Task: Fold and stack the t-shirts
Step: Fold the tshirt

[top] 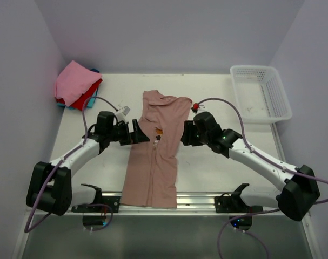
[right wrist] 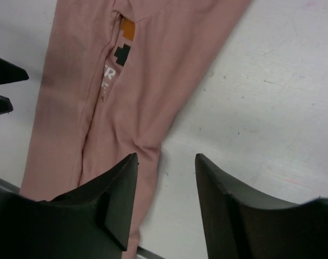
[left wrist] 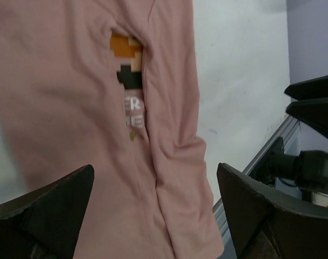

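Observation:
A dusty-pink t-shirt [top: 158, 167] lies lengthwise down the middle of the table, both sides folded inward into a narrow strip. Its collar points to the back and its hem reaches the near edge. The pixel-art figure [left wrist: 126, 48] and white text peek out of the centre seam. My left gripper [top: 141, 133] hovers at the shirt's left edge, open wide over the cloth [left wrist: 155, 167], holding nothing. At the shirt's right edge my right gripper [top: 185, 133] is open with nothing between its fingers [right wrist: 166, 156]. Folded t-shirts [top: 73, 83], bright pink over red and blue, are stacked at the back left.
A white lattice basket [top: 252, 68] stands at the back right corner. An aluminium rail [top: 196, 200] runs along the near edge under the shirt's hem. Walls close the table on the left, back and right.

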Controlling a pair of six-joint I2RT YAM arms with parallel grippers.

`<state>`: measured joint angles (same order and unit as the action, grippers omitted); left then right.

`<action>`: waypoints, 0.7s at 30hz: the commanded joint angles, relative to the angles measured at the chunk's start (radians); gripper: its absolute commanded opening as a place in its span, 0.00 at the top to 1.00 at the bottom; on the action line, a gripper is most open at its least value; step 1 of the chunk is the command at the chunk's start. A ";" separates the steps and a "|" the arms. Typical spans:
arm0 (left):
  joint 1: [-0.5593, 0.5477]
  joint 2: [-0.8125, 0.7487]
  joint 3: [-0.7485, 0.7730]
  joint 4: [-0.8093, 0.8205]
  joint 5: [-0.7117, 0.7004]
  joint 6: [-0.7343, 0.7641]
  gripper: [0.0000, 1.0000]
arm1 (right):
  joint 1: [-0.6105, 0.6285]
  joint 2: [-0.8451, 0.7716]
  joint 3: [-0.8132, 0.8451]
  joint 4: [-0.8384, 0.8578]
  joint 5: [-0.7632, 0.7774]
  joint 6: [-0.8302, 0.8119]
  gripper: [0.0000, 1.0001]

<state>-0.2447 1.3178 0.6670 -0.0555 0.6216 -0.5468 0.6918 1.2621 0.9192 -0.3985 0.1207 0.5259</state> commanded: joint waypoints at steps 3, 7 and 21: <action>0.001 -0.155 -0.113 -0.170 -0.042 0.074 0.00 | 0.028 -0.110 -0.074 -0.051 -0.017 0.117 0.45; 0.001 -0.126 -0.164 0.000 -0.034 0.013 0.02 | 0.025 -0.017 -0.051 0.015 0.008 0.089 0.53; 0.005 0.265 0.169 0.407 0.125 -0.116 1.00 | -0.060 0.494 0.397 0.012 0.074 0.036 1.00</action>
<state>-0.2443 1.5249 0.7357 0.1631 0.6689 -0.6102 0.6643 1.7000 1.2362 -0.4019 0.1478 0.5793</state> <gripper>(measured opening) 0.006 0.010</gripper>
